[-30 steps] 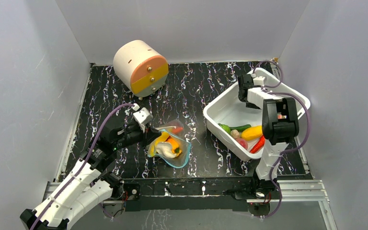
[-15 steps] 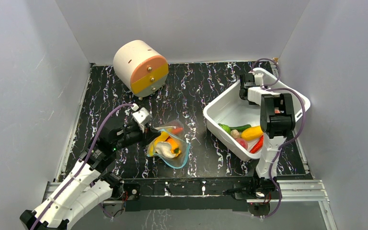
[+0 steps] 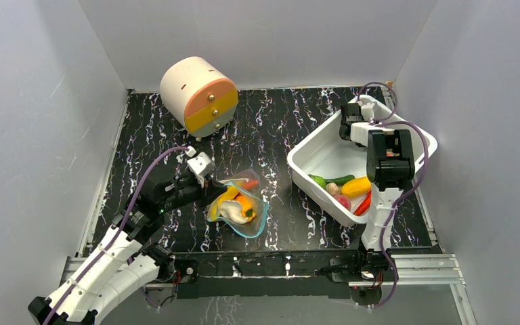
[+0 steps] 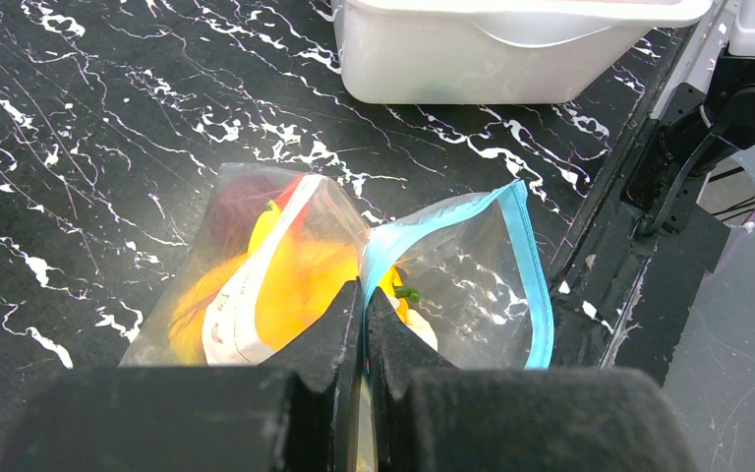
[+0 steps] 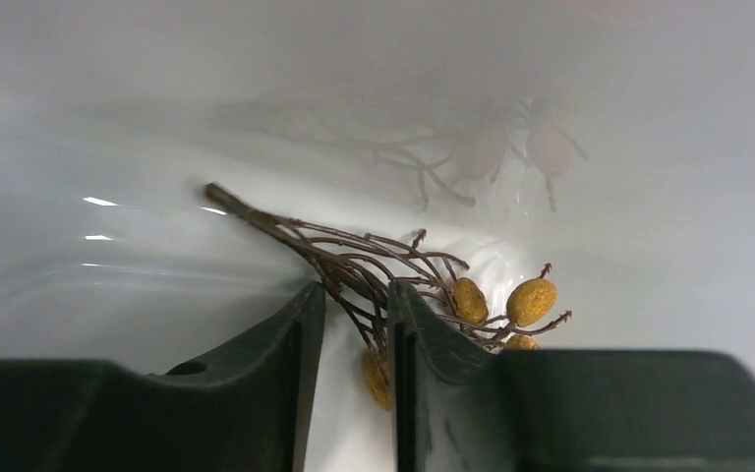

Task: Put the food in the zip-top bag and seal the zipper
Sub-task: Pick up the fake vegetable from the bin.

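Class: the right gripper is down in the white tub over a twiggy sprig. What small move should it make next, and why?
Probably close the right gripper on the sprig: its brown stems run between the fingers, which stand slightly apart, so it looks ungripped. The left gripper pinches the mouth edge of the zip-top bag.

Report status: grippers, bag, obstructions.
Left gripper shut on zip-top bag mouth. Right gripper jaws narrow astride berry sprig in white tub, grip unclear. Zipper unsealed, food left in tub. Nothing blocking.
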{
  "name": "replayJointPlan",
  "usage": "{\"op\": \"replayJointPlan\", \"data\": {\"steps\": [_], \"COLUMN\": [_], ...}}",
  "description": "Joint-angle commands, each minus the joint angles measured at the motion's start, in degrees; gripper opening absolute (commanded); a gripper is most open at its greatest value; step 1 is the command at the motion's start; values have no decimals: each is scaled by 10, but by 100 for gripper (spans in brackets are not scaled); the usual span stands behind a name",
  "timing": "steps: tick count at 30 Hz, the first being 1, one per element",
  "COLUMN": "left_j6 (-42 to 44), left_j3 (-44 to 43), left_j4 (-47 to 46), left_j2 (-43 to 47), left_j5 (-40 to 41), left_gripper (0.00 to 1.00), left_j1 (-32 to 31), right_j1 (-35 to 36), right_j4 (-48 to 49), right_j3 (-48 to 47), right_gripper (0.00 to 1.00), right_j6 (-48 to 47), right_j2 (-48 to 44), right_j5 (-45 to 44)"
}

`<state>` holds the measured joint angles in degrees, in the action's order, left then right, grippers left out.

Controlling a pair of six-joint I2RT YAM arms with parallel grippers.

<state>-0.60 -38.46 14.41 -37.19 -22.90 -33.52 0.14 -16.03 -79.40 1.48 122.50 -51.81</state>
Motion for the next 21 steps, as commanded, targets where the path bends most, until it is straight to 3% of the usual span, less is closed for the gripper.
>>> {"op": "replayJointPlan", "data": {"steps": [1,9,21], "left_j6": [5,5,6], "left_j3": [1,0,0], "left_j4": [-4,-5,-4], "left_j2": [4,0,-5], "left_j5": [5,5,7], "left_gripper": [0,0,0], "left_j1": [-3,-2,-3], "right_j1": [3,3,18], "right_j4": [5,-9,-62], "right_j3": [-15,-27,-57], "right_gripper": [23,0,0], "right_j6": [-27,-27,15], "right_j2": [20,9,-73], "right_j5": [-3,16,90]}}
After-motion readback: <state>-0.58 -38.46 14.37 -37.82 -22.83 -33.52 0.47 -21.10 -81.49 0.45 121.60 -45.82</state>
